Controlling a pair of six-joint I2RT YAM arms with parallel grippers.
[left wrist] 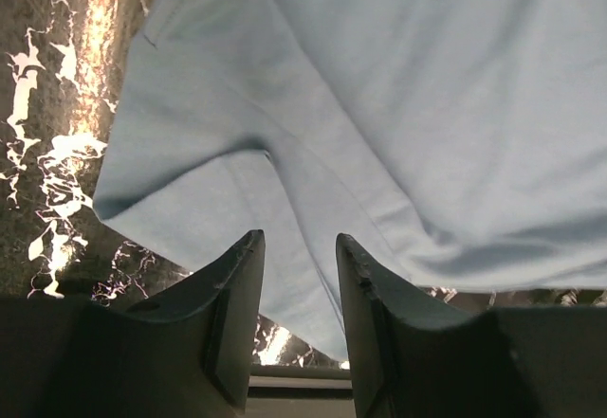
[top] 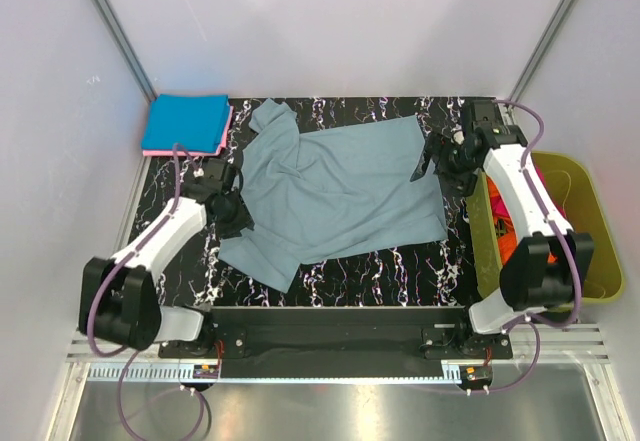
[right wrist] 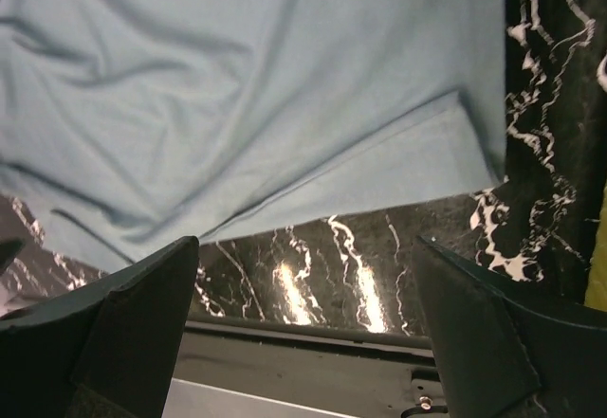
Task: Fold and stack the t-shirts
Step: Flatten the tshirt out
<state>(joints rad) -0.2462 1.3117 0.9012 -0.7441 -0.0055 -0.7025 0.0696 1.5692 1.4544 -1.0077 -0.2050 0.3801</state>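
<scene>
A dusty grey-blue t-shirt [top: 340,191] lies spread and rumpled across the black marble table [top: 400,261]. My left gripper [top: 236,217] hovers at the shirt's left edge. In the left wrist view the left gripper [left wrist: 299,238] has its jaws partly apart, and the t-shirt [left wrist: 379,105] lies beyond the tips, not pinched. My right gripper [top: 428,164] is at the shirt's right edge. In the right wrist view the right gripper [right wrist: 305,243] stands wide open over bare table, just short of the t-shirt's [right wrist: 237,86] hem. A folded bright blue shirt [top: 188,121] rests on a pink one [top: 150,149] at the back left.
An olive-green tub [top: 592,223] stands off the table's right side, with orange and magenta cloth [top: 512,231] inside, partly hidden by the right arm. White walls enclose the back and both sides. A metal rail [top: 340,346] runs along the near edge.
</scene>
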